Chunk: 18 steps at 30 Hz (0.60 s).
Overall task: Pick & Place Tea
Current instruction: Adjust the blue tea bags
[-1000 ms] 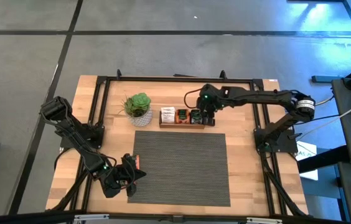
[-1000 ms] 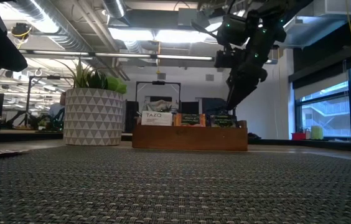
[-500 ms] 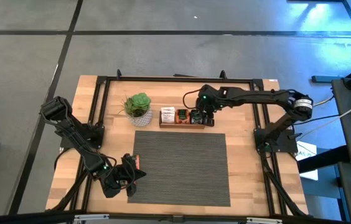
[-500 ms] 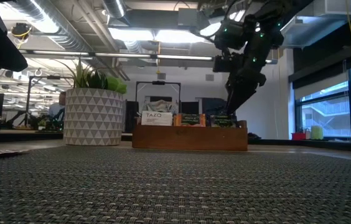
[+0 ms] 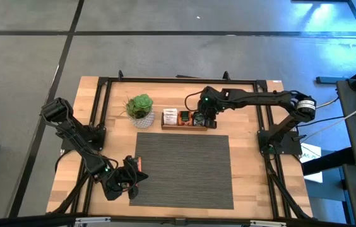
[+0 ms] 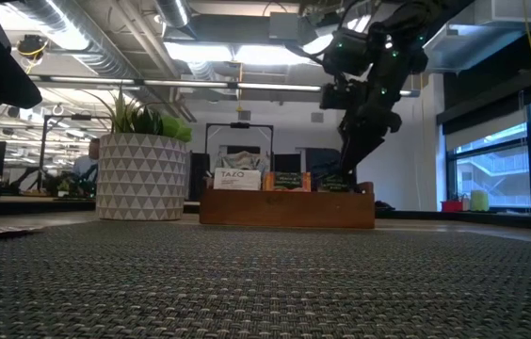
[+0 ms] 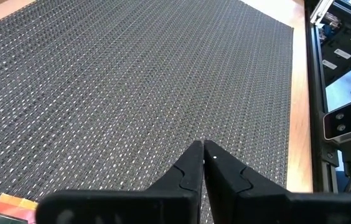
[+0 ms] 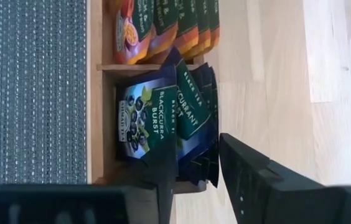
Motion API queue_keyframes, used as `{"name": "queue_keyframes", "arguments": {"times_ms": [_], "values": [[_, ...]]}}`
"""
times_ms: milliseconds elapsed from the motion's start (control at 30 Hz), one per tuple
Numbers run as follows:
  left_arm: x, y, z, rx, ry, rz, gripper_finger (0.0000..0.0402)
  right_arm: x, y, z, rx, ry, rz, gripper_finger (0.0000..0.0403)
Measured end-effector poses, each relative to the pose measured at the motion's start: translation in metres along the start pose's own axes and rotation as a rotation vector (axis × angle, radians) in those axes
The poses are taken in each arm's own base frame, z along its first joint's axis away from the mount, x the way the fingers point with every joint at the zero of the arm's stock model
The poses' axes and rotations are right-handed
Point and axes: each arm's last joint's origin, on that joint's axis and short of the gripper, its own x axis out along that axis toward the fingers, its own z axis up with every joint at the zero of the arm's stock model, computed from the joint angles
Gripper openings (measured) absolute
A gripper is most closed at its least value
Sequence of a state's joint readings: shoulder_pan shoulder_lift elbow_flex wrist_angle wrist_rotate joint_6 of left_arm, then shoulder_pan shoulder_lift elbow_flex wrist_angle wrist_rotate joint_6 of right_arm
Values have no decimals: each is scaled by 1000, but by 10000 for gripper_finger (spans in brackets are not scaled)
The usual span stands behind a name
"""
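Note:
The tea stands upright in a brown wooden tray (image 5: 184,127) at the mat's far edge: white sachets (image 5: 170,116) left, orange ones (image 5: 183,118) in the middle, dark ones (image 8: 141,118) right. My right gripper (image 8: 194,146) reaches down into the right compartment. It is open, one finger (image 8: 163,165) in front of the rear dark sachets (image 8: 195,112) and one (image 8: 250,174) behind them. My left gripper (image 7: 201,149) is shut above the mat's near left part (image 5: 141,183), holding nothing. One orange sachet (image 5: 139,162) lies flat beside it. My right gripper comes at the rear dark sachets from above, slanting down, with a finger on either side of their upper edges (image 8: 194,158). I cannot tell whether the fingers touch them. The sachets stand in the tray's right compartment.
A green potted plant (image 5: 140,108) in a white patterned pot stands left of the tray. The grey woven mat (image 5: 184,170) covers the table's middle. Black frame rails (image 5: 102,113) run along the table's sides and far edge.
My right gripper has sunk a little and shifted slightly toward the table's left, so that its fingertips now stand among the dark sachets in the tray's right compartment.

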<state>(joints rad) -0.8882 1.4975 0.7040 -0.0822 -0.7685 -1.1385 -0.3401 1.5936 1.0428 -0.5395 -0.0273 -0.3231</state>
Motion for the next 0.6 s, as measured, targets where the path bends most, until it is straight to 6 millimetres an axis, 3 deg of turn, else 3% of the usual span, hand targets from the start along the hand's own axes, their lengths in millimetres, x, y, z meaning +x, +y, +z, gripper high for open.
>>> {"name": "queue_keyframes", "arguments": {"times_ms": [600], "values": [[0, 0, 0, 0, 0, 0, 9, 0, 13, 5, -42, -19, 17, 119]]}}
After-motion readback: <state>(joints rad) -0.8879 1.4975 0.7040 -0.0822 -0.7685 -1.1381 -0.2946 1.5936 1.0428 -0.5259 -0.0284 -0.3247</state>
